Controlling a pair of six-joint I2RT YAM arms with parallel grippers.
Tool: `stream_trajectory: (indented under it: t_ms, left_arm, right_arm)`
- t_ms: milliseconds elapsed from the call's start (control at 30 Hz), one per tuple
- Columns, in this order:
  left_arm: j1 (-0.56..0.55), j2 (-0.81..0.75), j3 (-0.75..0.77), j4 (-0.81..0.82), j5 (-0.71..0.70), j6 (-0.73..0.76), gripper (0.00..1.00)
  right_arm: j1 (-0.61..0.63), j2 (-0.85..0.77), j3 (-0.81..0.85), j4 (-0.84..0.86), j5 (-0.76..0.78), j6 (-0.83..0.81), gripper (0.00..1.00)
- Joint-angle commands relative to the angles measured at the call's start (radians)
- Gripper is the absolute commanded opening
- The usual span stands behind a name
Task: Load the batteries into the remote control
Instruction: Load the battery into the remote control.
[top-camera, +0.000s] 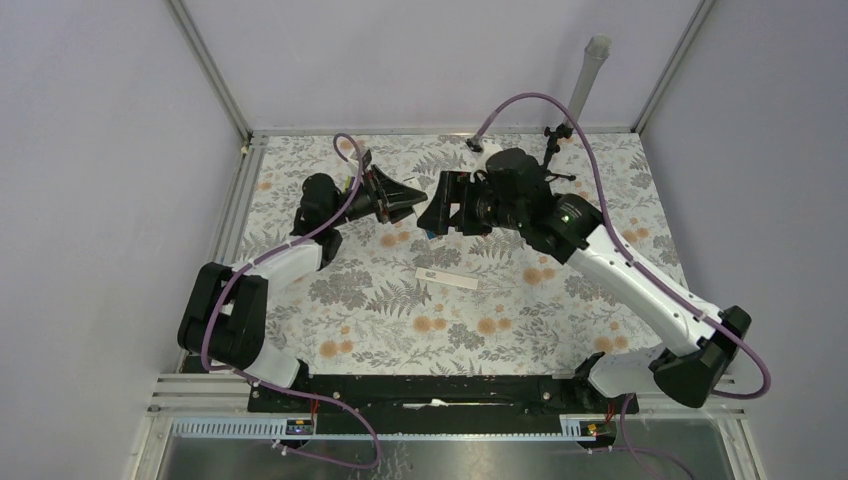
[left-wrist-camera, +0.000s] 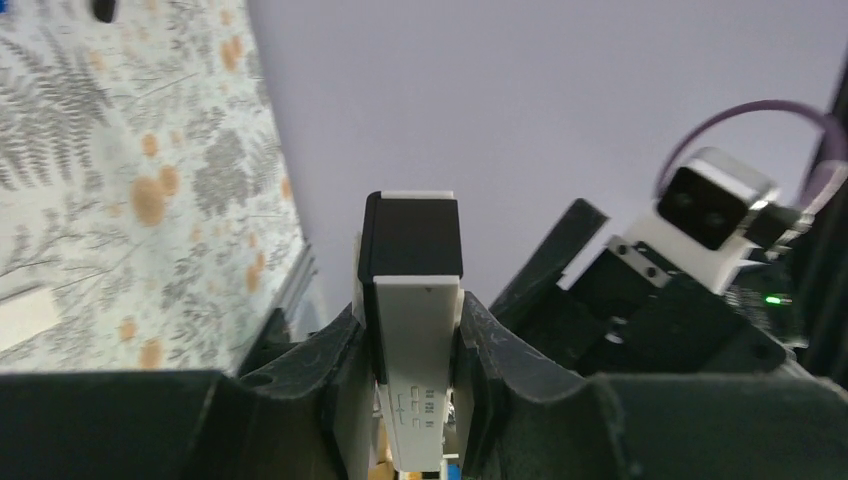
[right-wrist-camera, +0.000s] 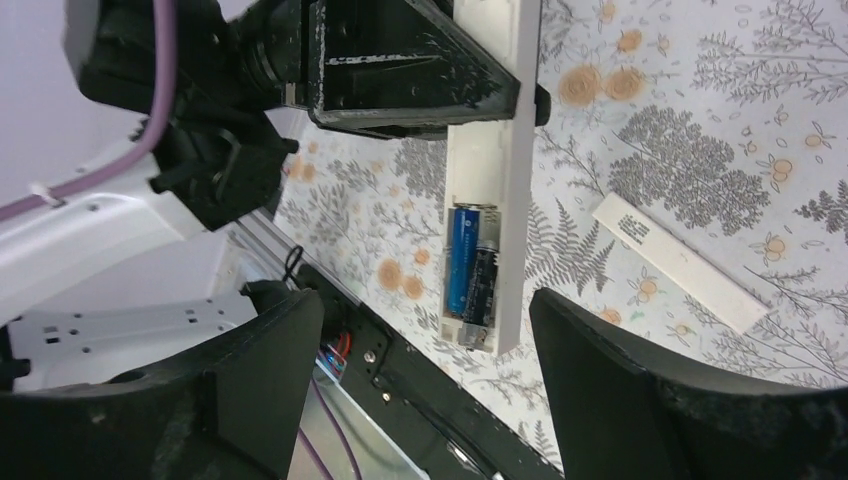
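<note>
My left gripper (left-wrist-camera: 412, 335) is shut on the remote control (left-wrist-camera: 412, 300), a slim white bar with a dark end pointing away from the wrist. In the right wrist view the remote (right-wrist-camera: 520, 120) hangs out of the left gripper (right-wrist-camera: 400, 70) above the mat, with its recess open. Two batteries lie side by side in it, one blue (right-wrist-camera: 464, 255), one dark (right-wrist-camera: 487, 285). My right gripper (right-wrist-camera: 425, 315) is open and empty, its fingers (right-wrist-camera: 620, 380) standing apart on either side of the remote's free end, not touching it. In the top view both grippers (top-camera: 405, 205) (top-camera: 440, 215) meet mid-table.
A thin flat white strip with a small dark mark (top-camera: 447, 277) lies on the floral mat in front of the grippers; it also shows in the right wrist view (right-wrist-camera: 680, 262). A black rail (top-camera: 430, 390) runs along the near table edge. Grey walls enclose the table.
</note>
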Motion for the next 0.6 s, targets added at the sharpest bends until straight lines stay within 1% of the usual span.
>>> stream_trajectory:
  t_ms: [0,100,233,333,433,567]
  left_arm:
    - [0.006,-0.01,-0.026,0.338,-0.067,-0.26,0.16]
    - [0.006,-0.026,-0.023,0.342,-0.099,-0.289,0.16]
    - [0.006,-0.054,-0.007,0.281,-0.113,-0.274,0.16]
    - [0.006,-0.066,-0.007,0.264,-0.13,-0.295,0.16]
    - [0.007,-0.068,-0.014,0.284,-0.156,-0.343,0.16]
    - [0.006,-0.075,-0.017,0.293,-0.186,-0.382,0.16]
  right_arm:
    - [-0.003,-0.084,-0.071,0.169,0.055,0.085,0.84]
    - [-0.004,-0.119,-0.1,0.214,0.07,0.108,0.84]
    - [-0.004,-0.142,-0.109,0.238,0.081,0.117,0.85]
    - [-0.004,-0.157,-0.128,0.262,0.079,0.131,0.87]
    - [-0.003,-0.183,-0.174,0.336,0.057,0.169,0.91]
    - [-0.004,-0.22,-0.238,0.445,0.04,0.228,0.93]
